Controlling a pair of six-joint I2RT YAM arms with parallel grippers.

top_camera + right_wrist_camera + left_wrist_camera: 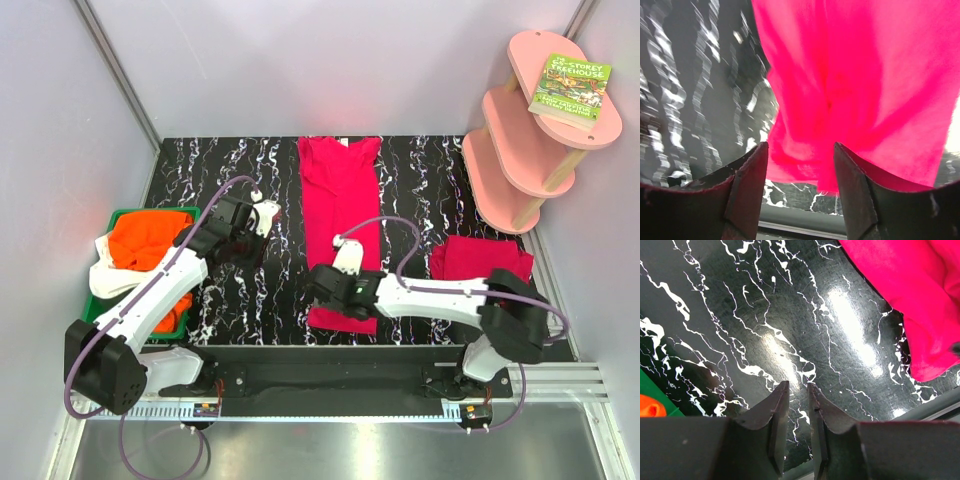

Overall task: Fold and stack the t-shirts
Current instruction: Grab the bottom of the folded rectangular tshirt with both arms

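While the right fingers (751, 185) stand apart at the near hem of the crimson-pink t-shirt (340, 190), laid lengthwise on the tabletop (230, 160), the left fingers (775, 415), almost together on nothing, hover beside it; a one-sided pinch could drag that hem askew and wrinkle the fold.

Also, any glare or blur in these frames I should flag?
Left wrist: sharp, but two bright glare patches sit on the glossy table. Right wrist: smeared, with the table's white veins streaking and the crimson shirt soft, no weave visible. Top external: sharp and evenly lit.
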